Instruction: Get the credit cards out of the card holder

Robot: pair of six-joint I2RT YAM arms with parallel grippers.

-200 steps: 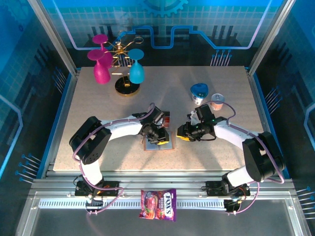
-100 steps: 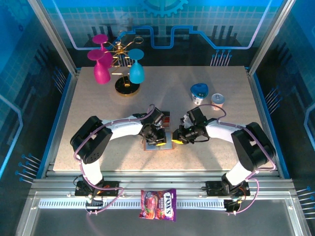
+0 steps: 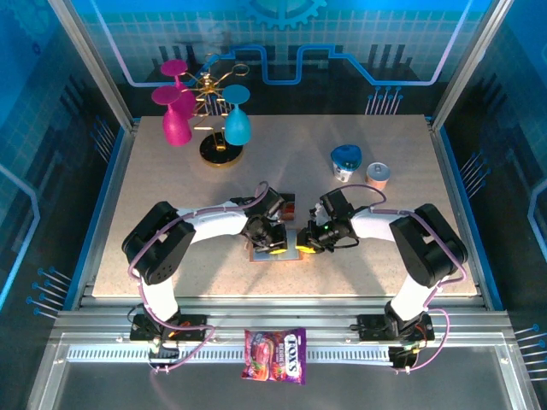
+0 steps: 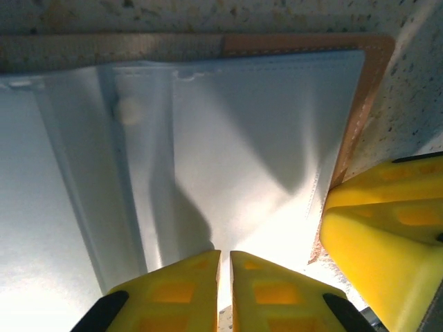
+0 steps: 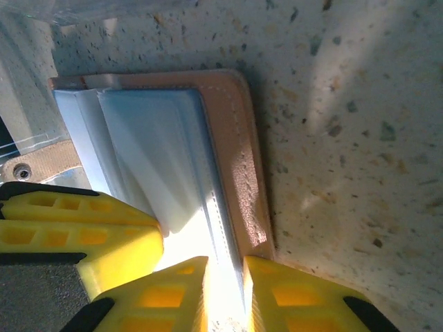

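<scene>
Brown-edged card holder (image 5: 235, 159) lies open, right hand (image 5: 225, 277) still part open at its pocket edge.

White letters on the purple-red candy packet (image 3: 275, 354), lying on the metal rail (image 3: 111, 352) at the near edge, mid-scene, read "FOX'S"; the smaller print beneath is too small to read.
</scene>
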